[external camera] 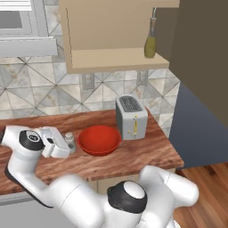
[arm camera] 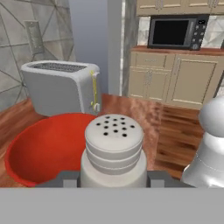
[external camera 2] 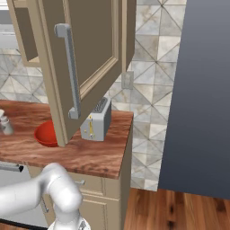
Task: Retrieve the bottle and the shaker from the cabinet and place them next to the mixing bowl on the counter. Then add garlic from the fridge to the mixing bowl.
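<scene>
- The end effector (external camera: 67,144) sits at the left of the left base view, low over the desk (external camera: 133,156), the shaker at the right side of its white hand, with the cap and much of the body in view.
- In the hand view the shaker (arm camera: 113,151) stands upright between the two fingers, its perforated cap up and its long axis vertical; the fingers sit at both sides of its body, though its base is cut off by the lower edge.
- Just right of the shaker is the red mixing bowl (external camera: 99,140), mouth up, near but apart from it.
- In the right base view the open cabinet door (external camera 2: 85,54) hides most of the bowl (external camera 2: 45,134), and the shaker (external camera 2: 5,122) sits at the left edge, partly cut off.
- A toaster (external camera: 131,116) stands just right of the bowl, slots up.
- The olive-yellow bottle (external camera: 151,40) stands upright at the right end of the cabinet (external camera: 116,58) shelf, neck pointing up, its top hard to make out against the dark door.
- A white rounded thing at the right edge of the hand view is cut off and unclear.
</scene>
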